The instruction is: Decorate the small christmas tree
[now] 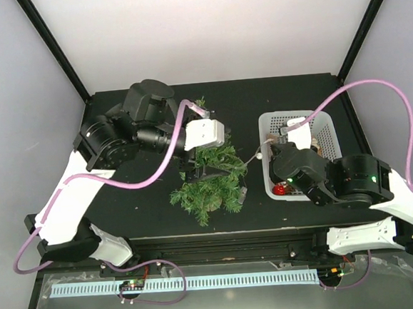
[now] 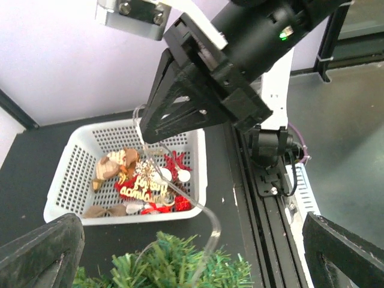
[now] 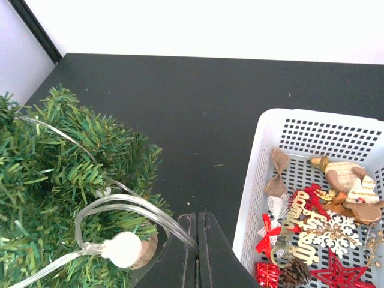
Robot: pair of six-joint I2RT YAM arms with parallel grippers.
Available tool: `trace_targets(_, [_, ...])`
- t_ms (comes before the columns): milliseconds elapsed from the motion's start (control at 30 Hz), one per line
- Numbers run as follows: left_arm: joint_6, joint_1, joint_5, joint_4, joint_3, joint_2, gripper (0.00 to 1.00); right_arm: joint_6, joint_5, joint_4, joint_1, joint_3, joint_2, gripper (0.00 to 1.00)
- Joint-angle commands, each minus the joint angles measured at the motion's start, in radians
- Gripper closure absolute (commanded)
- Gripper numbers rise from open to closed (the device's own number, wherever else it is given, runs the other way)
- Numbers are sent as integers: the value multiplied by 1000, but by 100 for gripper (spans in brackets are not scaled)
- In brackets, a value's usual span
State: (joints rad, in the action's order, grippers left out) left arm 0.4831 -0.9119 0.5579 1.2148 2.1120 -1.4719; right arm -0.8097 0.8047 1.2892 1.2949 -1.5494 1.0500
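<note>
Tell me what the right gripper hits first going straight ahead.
The right gripper, shut on a clear light string, would likely meet bare black tabletop between the small green bristly tree and white perforated basket; depth is unclear.

One text can be read. A gold script ornament (image 2: 144, 185) lies inside the white basket (image 2: 60, 192), on the basket floor near its middle. In the left wrist view its cut-out cursive letters read "Merry Christmas", with "Merry" set above "Christmas". The letters are small and the lower word is less clear than the upper one. In the right wrist view the same lettering lies turned on its side inside the basket and is only partly readable.
</note>
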Motion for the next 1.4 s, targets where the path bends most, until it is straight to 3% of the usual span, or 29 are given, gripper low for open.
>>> trace_targets(0, [29, 4, 78, 10, 59, 26, 1, -7, 74, 42, -3, -50, -7, 99])
trace_targets(333, [65, 2, 100, 13, 105, 85, 1, 64, 74, 85, -69, -157, 76, 99])
trace_targets(600, [37, 20, -60, -55, 139, 131, 1, 209, -121, -94, -297, -158, 130, 99])
trace_targets(767, [-81, 160, -96, -134, 139, 131, 1, 282, -211, -155, -386, -247, 223, 99])
trace_targets(933, [-296, 497, 107, -222, 139, 102, 1, 318, -271, -197, -408, -347, 314, 99])
trace_targets(1033, [-391, 644, 269, -253, 112, 78, 2, 327, -306, -256, -411, -361, 333, 99])
trace_targets(1200, [-483, 775, 479, -367, -38, 84, 6, 337, -371, -349, -419, -343, 334, 99])
trace_targets(1367, [-484, 806, 711, -402, -161, 41, 17, 342, -464, -489, -422, -254, 282, 99])
